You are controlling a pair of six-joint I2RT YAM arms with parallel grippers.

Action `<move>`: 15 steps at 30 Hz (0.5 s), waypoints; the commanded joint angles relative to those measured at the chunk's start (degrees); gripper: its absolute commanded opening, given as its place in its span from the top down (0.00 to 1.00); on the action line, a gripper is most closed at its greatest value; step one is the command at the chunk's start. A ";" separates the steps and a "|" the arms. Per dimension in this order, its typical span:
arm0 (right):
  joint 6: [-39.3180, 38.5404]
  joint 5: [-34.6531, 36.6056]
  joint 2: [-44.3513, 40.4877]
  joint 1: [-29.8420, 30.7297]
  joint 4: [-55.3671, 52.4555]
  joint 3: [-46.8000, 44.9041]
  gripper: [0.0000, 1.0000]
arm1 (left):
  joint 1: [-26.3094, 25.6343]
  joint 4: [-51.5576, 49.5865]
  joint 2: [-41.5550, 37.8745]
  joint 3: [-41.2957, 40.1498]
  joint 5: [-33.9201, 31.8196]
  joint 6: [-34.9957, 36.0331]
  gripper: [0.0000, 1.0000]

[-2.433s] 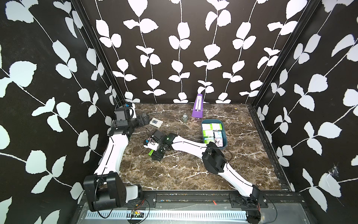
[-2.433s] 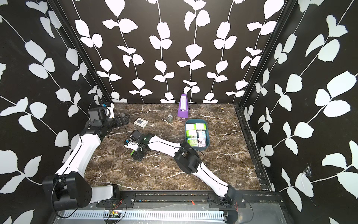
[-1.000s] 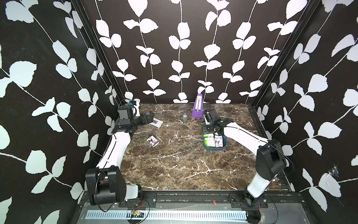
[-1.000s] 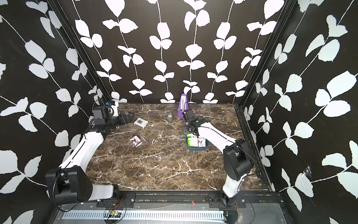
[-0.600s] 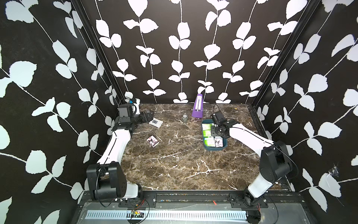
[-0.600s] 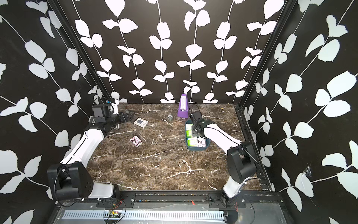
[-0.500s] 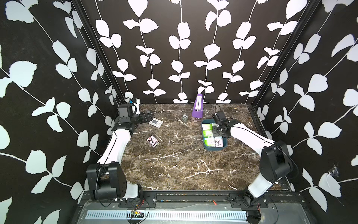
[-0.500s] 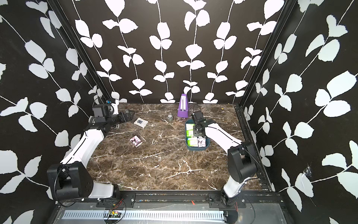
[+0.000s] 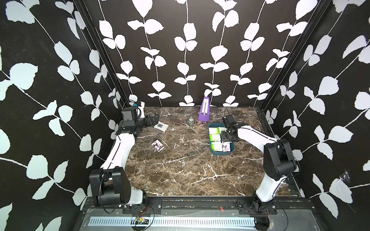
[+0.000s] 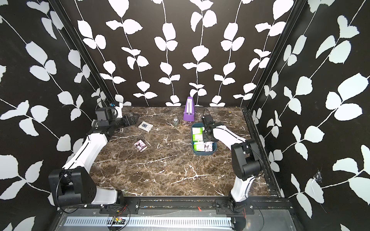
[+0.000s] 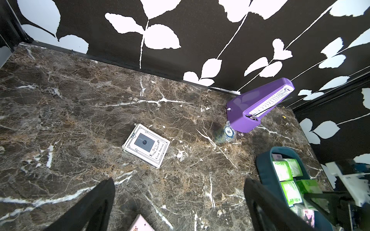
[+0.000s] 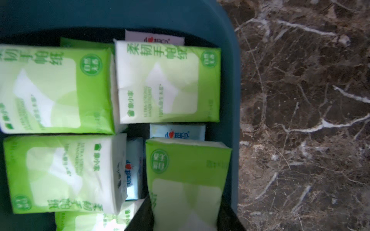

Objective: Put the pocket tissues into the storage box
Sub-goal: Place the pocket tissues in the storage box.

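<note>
1. Release step: right tool, jaws part-open, clasps lime-green tissue packet inside dark teal plastic storage box.
2. Next move, likely: let go, then fetch pink cartoon packet off marble worktop.

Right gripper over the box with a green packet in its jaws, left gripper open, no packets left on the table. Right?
No: a pink packet lies on the table, outside the storage box, per both top views. The rest, green packet included, holds.

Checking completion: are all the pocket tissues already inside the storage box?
No, one pink-purple packet lies on the marble table, well apart from the storage box.
</note>
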 commanded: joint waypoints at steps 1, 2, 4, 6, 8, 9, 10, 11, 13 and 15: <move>-0.38 -1.86 0.86 0.05 1.10 1.35 0.55 | -0.20 -0.26 -1.43 0.64 -0.55 1.17 0.01; -0.37 -1.94 0.93 0.10 0.99 1.41 0.51 | -0.15 -0.35 -1.43 0.65 -0.55 1.19 0.01; -0.61 -1.86 0.79 0.10 0.23 1.54 0.46 | -0.17 -0.50 -1.45 0.73 -0.59 1.30 0.01; -0.78 -1.33 -0.19 0.05 -0.32 1.53 0.40 | -0.17 -0.62 -1.48 0.84 -0.65 1.45 0.01; -1.03 -0.18 -1.53 0.05 -0.70 1.57 0.33 | -0.18 -0.67 -1.52 0.86 -0.64 1.45 0.01; -1.28 0.41 -2.24 0.10 -0.95 1.51 0.31 | -0.15 -0.62 -1.44 0.84 -0.55 1.40 0.01; -1.56 0.94 -2.82 0.10 -1.21 1.52 0.29 | -0.19 -0.62 -1.43 0.90 -0.51 1.45 0.01; -1.84 1.54 -3.44 0.10 -1.76 3.21 0.29 | -0.17 -0.62 -1.36 0.92 -0.46 1.32 0.01; -2.39 2.21 -4.34 0.10 -2.58 4.19 0.28 | -0.21 -0.51 -1.43 0.92 -0.38 1.29 0.01; -2.63 2.69 -5.29 0.10 -3.04 4.83 0.29 | -0.14 -0.61 -1.51 0.86 -0.37 1.31 0.01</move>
